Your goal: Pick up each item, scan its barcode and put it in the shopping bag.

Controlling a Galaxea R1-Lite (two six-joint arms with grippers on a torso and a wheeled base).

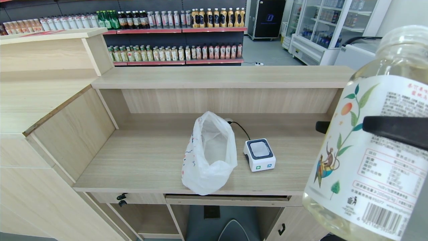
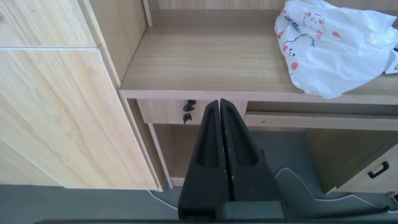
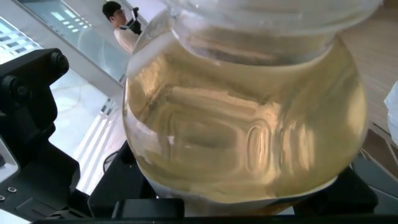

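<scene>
Right end effector (image 1: 357,129) is gripping a bottle (image 1: 374,160) aloft, likely unscanned; left end effector (image 2: 219,109) is hanging closed, empty; bag (image 1: 209,157) beside scanner (image 1: 259,154) is looking empty.

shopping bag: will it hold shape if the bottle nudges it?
Probably not: the shopping bag looks like thin crumpled plastic, so likely floppy, light, apt to slide or collapse. Its base sits at the front edge of the counter, so a push that way might drop it off.

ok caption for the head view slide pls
Right gripper holds a labelled bottle up close; shopping bag and scanner sit on the counter.
</scene>
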